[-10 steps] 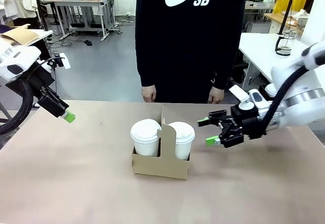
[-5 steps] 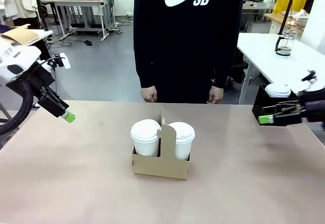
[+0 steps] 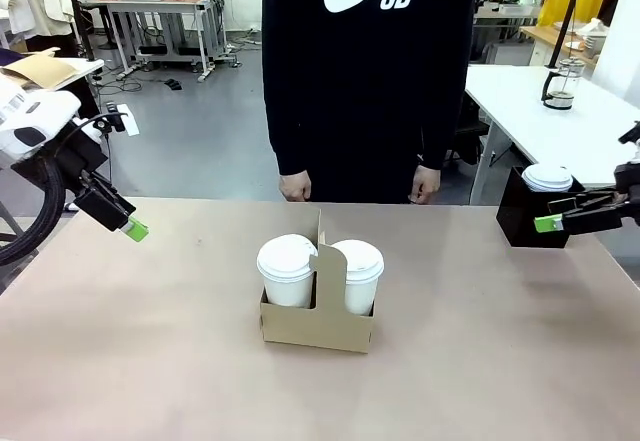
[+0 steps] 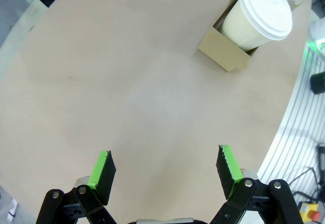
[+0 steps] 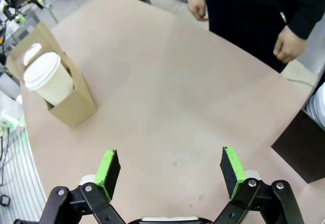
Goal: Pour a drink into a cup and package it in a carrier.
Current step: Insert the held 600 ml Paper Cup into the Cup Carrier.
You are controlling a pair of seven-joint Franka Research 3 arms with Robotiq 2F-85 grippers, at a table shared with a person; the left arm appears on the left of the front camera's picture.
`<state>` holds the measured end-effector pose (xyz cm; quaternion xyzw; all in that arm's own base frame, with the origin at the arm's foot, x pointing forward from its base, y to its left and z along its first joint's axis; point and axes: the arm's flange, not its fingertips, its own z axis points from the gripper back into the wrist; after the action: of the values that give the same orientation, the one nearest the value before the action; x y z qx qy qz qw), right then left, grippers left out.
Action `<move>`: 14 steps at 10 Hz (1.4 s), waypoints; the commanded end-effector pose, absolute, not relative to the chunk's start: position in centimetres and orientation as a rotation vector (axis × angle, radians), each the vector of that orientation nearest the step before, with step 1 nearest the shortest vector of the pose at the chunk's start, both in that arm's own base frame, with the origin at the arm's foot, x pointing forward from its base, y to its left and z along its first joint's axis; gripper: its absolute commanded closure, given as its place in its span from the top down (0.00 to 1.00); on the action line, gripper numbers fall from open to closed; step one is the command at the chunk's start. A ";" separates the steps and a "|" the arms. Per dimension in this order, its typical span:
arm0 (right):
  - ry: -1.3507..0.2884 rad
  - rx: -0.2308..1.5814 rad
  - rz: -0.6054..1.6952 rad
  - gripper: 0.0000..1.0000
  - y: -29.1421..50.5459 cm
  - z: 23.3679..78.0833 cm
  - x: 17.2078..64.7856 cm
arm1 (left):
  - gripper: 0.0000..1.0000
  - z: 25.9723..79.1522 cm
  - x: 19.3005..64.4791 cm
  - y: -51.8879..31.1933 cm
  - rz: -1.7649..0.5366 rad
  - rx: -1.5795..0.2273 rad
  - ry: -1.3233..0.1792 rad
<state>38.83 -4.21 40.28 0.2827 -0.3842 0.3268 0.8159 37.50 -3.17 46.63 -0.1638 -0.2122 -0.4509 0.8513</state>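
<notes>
Brown cardboard cup carrier sits mid-bench, holding two lidded white paper cups, one each side of its upright handle. Left end effector open, over bare bench. Right end effector open, near black square box.

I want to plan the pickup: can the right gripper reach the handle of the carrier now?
Probably yes. The right gripper is open at the table's right edge, and only bare table lies between it and the carrier. The handle rises clear between the two lidded cups.
</notes>
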 end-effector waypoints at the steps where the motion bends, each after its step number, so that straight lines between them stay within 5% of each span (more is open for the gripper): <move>1: -0.828 0.616 0.699 1.00 -4.3 40.1 38.8 | 1.00 46.7 37.5 -3.3 -0.938 -0.360 -0.447; 14: -0.828 0.616 0.699 1.00 -4.3 40.1 38.8 | 1.00 46.7 37.5 -3.3 -0.938 -0.360 -0.447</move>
<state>38.79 -4.29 40.13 0.2842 -0.3835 0.3252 0.8164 37.50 -3.17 46.63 -0.1638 -0.2122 -0.4509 0.8513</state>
